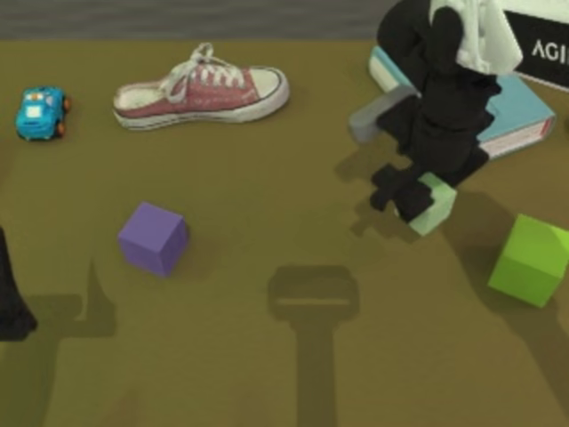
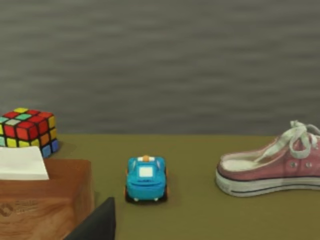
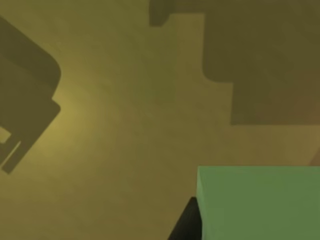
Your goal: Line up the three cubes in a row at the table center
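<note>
The small mint-green cube (image 1: 437,206) is right of the centre of the olive table (image 1: 284,178), and my right gripper (image 1: 418,200) is shut on it from above. In the right wrist view the same cube (image 3: 260,205) fills the corner, with one dark finger (image 3: 189,225) pressed against its side. Its shadow falls apart from it, so it seems slightly raised. The purple cube (image 1: 153,237) lies left of centre. At the right edge sits the larger lime-green cube (image 1: 531,260). My left gripper (image 1: 9,311) is parked at the left edge, open; one finger (image 2: 97,222) shows.
A pink sneaker (image 1: 200,89) and a blue toy car (image 1: 41,113) sit at the back left. A teal book (image 1: 516,111) with a grey block (image 1: 373,116) beside it lies under the right arm. The left wrist view shows a colour puzzle cube (image 2: 27,131) and a wooden tissue box (image 2: 45,200).
</note>
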`<act>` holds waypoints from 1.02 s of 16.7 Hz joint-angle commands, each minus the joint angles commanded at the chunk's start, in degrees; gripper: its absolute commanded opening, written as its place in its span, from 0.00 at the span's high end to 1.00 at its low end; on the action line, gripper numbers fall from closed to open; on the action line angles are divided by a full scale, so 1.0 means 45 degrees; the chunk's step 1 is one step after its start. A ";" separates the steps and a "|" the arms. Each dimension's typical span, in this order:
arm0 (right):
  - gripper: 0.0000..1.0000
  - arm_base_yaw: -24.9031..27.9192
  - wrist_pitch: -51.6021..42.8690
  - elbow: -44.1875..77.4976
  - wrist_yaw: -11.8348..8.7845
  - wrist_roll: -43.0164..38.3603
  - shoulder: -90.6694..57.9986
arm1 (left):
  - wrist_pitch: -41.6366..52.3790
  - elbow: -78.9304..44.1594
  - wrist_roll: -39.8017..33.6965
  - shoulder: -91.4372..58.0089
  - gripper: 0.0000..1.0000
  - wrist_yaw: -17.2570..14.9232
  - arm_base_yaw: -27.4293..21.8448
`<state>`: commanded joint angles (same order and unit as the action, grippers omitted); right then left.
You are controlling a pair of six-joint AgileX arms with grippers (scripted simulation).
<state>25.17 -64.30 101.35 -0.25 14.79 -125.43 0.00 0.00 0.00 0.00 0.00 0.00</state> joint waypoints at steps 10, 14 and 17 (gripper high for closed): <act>1.00 0.1022 0.0268 -0.1804 0.0109 -0.4731 0.1414 | 0.0000 0.0000 0.0000 0.0000 0.00 0.0000 0.0000; 1.00 0.1867 0.0448 -0.3295 0.0186 -0.8737 0.2572 | 0.0000 0.0000 0.0000 0.0000 0.00 0.0000 0.0000; 1.00 0.2355 0.0637 -0.4193 0.0238 -1.0719 0.3377 | 0.0000 0.0000 0.0000 0.0000 0.00 0.0000 0.0000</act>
<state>35.77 -61.44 82.48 0.82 -33.44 -110.23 0.00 0.00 0.00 0.00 0.00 0.00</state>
